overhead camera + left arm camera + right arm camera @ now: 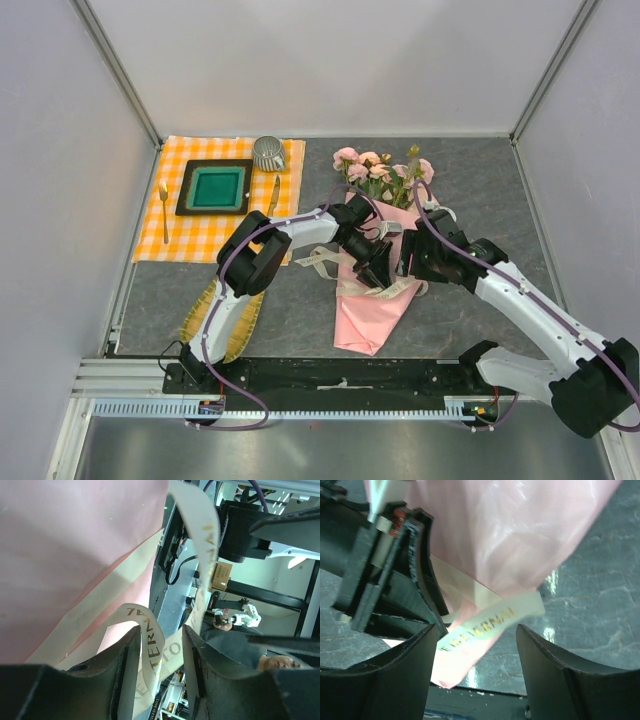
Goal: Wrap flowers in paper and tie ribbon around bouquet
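Observation:
The bouquet lies on the grey tabletop: pink flowers (380, 170) stick out of the far end of a pink paper (368, 318) cone. A cream ribbon (322, 262) with gold lettering runs across the cone's middle. My left gripper (378, 272) hovers over the cone; in the left wrist view its jaws (161, 630) stand apart, and a loose loop of ribbon (150, 645) hangs between them beside the paper (65, 545). From the right, my right gripper (410, 262) faces it, open (476, 627), with the ribbon's free end (490, 617) slack ahead of the fingers over the paper (510, 535).
An orange-checked cloth (205, 235) at the back left carries a green tray (215, 187), a ribbed cup (268, 153), a fork (163, 210) and a knife (273, 193). A yellow-green bamboo mat (205, 318) lies under the left arm. White walls close in three sides.

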`<act>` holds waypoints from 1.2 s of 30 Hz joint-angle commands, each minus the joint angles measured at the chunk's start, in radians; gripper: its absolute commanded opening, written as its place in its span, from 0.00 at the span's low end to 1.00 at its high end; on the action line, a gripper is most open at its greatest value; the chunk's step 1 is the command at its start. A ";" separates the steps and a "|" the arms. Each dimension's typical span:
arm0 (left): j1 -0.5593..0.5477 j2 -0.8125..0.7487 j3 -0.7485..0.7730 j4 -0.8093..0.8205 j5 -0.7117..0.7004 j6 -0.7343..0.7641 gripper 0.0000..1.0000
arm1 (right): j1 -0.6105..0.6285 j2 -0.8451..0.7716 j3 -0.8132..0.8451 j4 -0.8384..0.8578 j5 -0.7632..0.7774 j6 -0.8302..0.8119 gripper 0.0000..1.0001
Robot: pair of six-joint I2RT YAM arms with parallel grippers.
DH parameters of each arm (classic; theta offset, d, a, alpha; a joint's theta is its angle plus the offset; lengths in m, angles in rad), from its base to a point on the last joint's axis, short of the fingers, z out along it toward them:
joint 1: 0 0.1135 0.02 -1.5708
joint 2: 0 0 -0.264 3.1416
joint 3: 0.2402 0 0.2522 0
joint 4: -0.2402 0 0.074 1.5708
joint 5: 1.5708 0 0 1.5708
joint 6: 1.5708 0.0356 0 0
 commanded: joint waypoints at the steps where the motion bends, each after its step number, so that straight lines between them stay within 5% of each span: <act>1: -0.004 -0.014 0.001 0.039 0.070 0.010 0.45 | -0.002 -0.038 0.031 -0.164 0.030 0.091 0.72; 7: -0.002 -0.019 -0.005 0.050 0.087 0.003 0.45 | -0.002 -0.133 0.031 -0.234 0.052 0.158 0.62; 12: -0.001 -0.008 0.001 0.064 0.084 -0.020 0.45 | -0.002 -0.205 -0.145 -0.129 -0.069 0.273 0.20; 15: -0.002 -0.008 -0.006 0.067 0.084 -0.019 0.45 | -0.002 -0.247 -0.264 0.018 -0.114 0.339 0.18; 19: -0.002 -0.013 -0.013 0.067 0.084 -0.019 0.45 | -0.002 -0.262 -0.377 0.267 -0.166 0.385 0.17; 24: -0.002 -0.025 -0.025 0.069 0.083 -0.017 0.45 | -0.007 -0.233 -0.418 0.427 -0.183 0.474 0.28; 36: 0.000 -0.059 -0.097 0.107 0.097 -0.010 0.45 | -0.026 -0.247 -0.455 0.497 -0.169 0.668 0.50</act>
